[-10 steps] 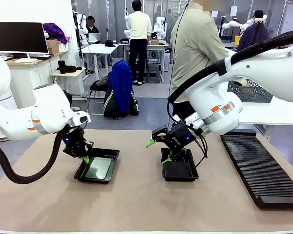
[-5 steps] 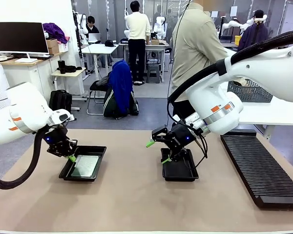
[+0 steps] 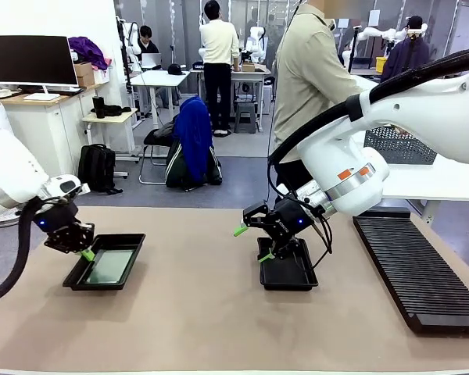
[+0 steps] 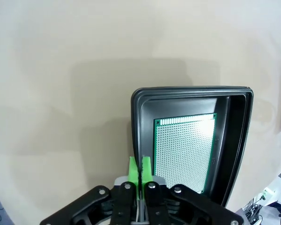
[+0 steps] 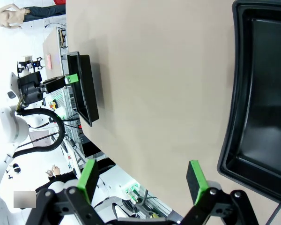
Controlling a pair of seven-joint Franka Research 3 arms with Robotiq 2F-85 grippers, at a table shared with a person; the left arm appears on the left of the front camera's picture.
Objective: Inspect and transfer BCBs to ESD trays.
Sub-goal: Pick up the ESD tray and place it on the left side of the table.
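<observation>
Far to the left of the black slotted rack (image 3: 422,269), toward the table's (image 3: 219,320) left edge: left tray (image 3: 133,251), pinched at its left rim by the left gripper (image 3: 84,254), fingers pressed tight on the wall. Flat on its floor, one BCB (image 3: 109,266), long axis along the tray's own, slanting near-left to far-right; thin gaps to the walls all round. Cannot tell whether lifted or resting. Closer to the rack, with a strip of bare table between: right tray (image 3: 285,286), floor bare, long axis near-to-far like the rack's. Above its far-left corner, right gripper (image 3: 252,244), spread wide, gripping nothing. Broad open tabletop between the trays.
</observation>
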